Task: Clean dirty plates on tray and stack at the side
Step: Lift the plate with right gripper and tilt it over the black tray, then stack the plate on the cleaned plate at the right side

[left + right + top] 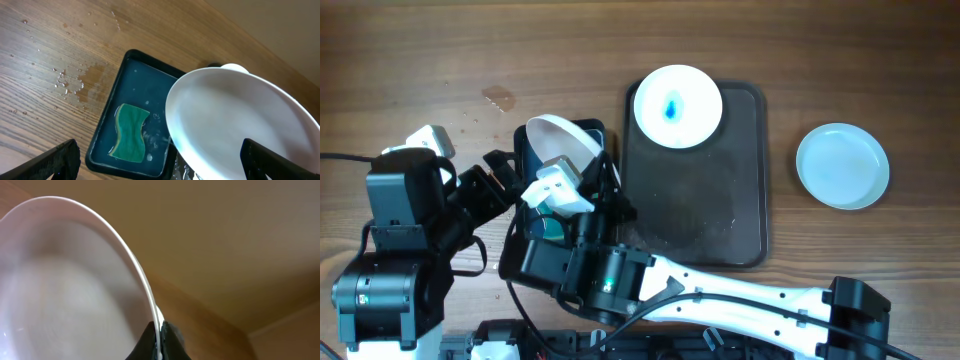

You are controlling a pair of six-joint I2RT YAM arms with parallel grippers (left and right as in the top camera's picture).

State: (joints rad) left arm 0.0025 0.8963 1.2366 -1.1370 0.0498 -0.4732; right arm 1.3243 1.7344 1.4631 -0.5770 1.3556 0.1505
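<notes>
The dark brown tray (740, 215) carries one white plate with a blue smear (678, 105) at its far end. A second plate (842, 165) lies on the table to the right of the tray and shows no smear. My right gripper (563, 178) is shut on the rim of the third plate (560, 145) and holds it tilted over the small black tray of blue water (595, 132). The right wrist view shows the fingers (159, 341) pinching the rim (125, 255). My left gripper (160, 167) is open and empty beside this plate (240, 120), above the black tray.
A green sponge (130, 132) lies in the blue water of the black tray (107, 117). Water drops (67, 85) wet the wood left of it. A wet spot (498, 98) shows at the far left. Both arm bases fill the table's near edge.
</notes>
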